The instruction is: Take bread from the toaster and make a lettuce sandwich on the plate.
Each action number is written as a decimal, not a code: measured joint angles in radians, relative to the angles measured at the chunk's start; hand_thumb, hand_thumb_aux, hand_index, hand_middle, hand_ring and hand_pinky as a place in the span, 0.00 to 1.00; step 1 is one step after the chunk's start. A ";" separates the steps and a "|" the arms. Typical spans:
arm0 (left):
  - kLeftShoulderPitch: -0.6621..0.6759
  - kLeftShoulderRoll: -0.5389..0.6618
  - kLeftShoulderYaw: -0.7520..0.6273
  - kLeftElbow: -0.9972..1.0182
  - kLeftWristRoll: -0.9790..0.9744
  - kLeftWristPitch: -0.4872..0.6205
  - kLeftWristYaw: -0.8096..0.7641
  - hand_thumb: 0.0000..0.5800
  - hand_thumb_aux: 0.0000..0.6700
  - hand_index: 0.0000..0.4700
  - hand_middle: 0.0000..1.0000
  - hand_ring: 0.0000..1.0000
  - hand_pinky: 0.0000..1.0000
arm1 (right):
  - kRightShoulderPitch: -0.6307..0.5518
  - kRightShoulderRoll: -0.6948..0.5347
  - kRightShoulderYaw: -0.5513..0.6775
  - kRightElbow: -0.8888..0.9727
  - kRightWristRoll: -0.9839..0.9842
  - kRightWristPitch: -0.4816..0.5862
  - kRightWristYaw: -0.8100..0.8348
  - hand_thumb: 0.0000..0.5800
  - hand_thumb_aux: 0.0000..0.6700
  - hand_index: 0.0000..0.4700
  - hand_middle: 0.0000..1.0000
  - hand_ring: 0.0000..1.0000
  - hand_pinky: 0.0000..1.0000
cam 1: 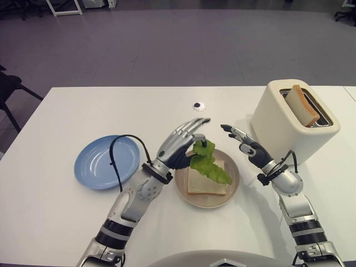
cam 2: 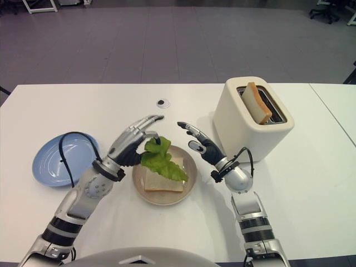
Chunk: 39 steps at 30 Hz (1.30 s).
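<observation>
Left eye view | left hand [cam 1: 179, 143] pinching lettuce [cam 1: 211, 167] over bread [cam 1: 203, 183] on plate [cam 1: 236, 178] | right hand [cam 1: 245, 143] open, empty | slice [cam 1: 303, 105] upright in toaster [cam 1: 275, 119], right-rear of right hand, nearer that side; long axis front-back

No text, label, brand, number or sign could be read. The toaster [cam 1: 276, 121] showed plain sides. The tan plate [cam 1: 234, 178] left of the toaster and the blue plate [cam 1: 95, 164] farther left of it carried no legible print. Any marking on the small dark disc [cam 1: 199, 105] left of the toaster was too small to tell.
</observation>
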 measured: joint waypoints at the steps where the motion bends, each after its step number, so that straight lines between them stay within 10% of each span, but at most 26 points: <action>1: 0.003 0.026 -0.013 0.028 0.042 -0.002 0.013 1.00 1.00 1.00 0.00 0.00 0.00 | 0.000 0.003 0.000 0.000 0.000 0.000 0.000 0.00 0.00 0.00 0.00 0.00 0.00; 11: 0.001 0.137 -0.026 0.081 0.252 0.030 0.091 1.00 1.00 1.00 0.00 0.00 0.00 | 0.000 0.009 0.000 0.001 0.000 0.000 0.005 0.00 0.00 0.00 0.00 0.00 0.00; 12: 0.001 0.137 -0.027 0.077 0.252 0.031 0.096 0.98 0.86 0.86 0.00 0.00 0.00 | 0.000 0.009 0.000 0.001 0.000 0.000 0.006 0.00 0.00 0.00 0.00 0.00 0.00; 13: 0.001 0.137 -0.027 0.069 0.254 0.032 0.100 0.67 0.43 0.43 0.00 0.00 0.00 | 0.000 0.009 0.000 0.001 0.000 0.000 0.008 0.00 0.00 0.00 0.00 0.00 0.00; 15: 0.001 0.137 -0.030 0.063 0.270 0.032 0.107 0.28 0.15 0.15 0.00 0.00 0.00 | 0.000 0.009 0.000 0.001 0.000 0.000 0.009 0.00 0.00 0.00 0.00 0.00 0.00; 17: 0.001 0.136 -0.040 0.062 0.274 0.032 0.113 0.19 0.10 0.10 0.00 0.00 0.00 | 0.000 0.009 0.001 0.001 0.000 0.000 0.010 0.00 0.00 0.00 0.00 0.00 0.00; 26: 0.001 0.127 -0.041 0.024 0.275 0.041 0.122 0.34 0.19 0.19 0.00 0.00 0.00 | -0.009 0.015 0.005 0.010 0.000 0.000 0.016 0.00 0.00 0.00 0.00 0.00 0.00; 33: 0.001 0.157 -0.032 0.024 0.301 0.056 0.138 0.74 0.49 0.49 0.00 0.00 0.00 | -0.010 0.020 0.006 0.013 0.000 -0.001 0.018 0.00 0.00 0.00 0.00 0.00 0.00; 39: 0.001 0.217 0.017 0.024 0.310 0.078 0.150 0.79 0.54 0.54 0.00 0.00 0.00 | -0.011 0.018 0.005 0.013 0.000 -0.001 0.022 0.00 0.00 0.00 0.00 0.00 0.00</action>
